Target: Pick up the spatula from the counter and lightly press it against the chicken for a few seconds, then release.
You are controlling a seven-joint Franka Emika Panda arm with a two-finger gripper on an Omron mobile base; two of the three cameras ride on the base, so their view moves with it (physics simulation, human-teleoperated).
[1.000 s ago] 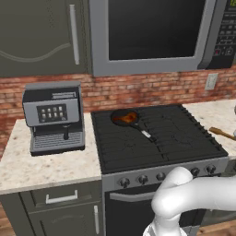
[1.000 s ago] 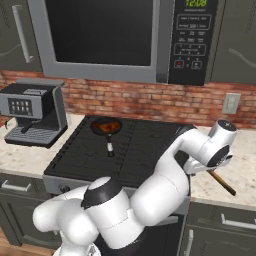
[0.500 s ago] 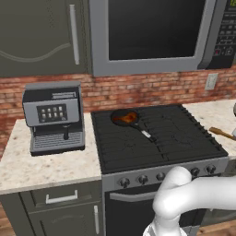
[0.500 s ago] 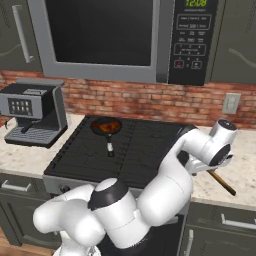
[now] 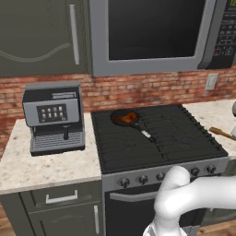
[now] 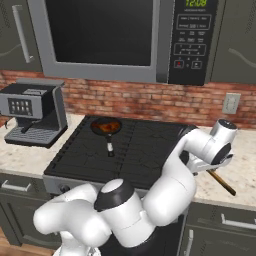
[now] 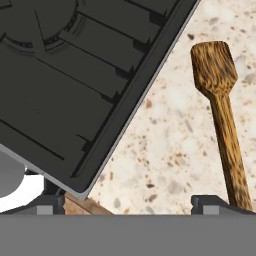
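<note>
Pincer (image 7: 132, 204) hangs spread wide over the counter (image 7: 165, 150) right of the stove (image 7: 75, 75). The spatula (image 7: 220, 100) lies there, off-centre. Shift until its handle (image 7: 232, 160) sits between the jaws, then lower. Chicken (image 5: 125, 118) sits in the far-left pan (image 5: 114, 115).

arm (image 6: 165, 190): glossy white rounded links | joints (image 6: 116, 194): dark caps | pincer (image 7: 132, 204) tips: small, dark grey

Speckled beige counter (image 5: 46, 163), in two sections flanking the black stove (image 5: 161, 138).
- Left of frame: grey coffee machine (image 5: 54, 117), upright.
- Right edge: wooden spatula (image 7: 222, 115), lying flat near the stove, not touching it.
- On the stove, upper left: dark pan (image 5: 134, 123), seemingly over the rear burner.
</note>
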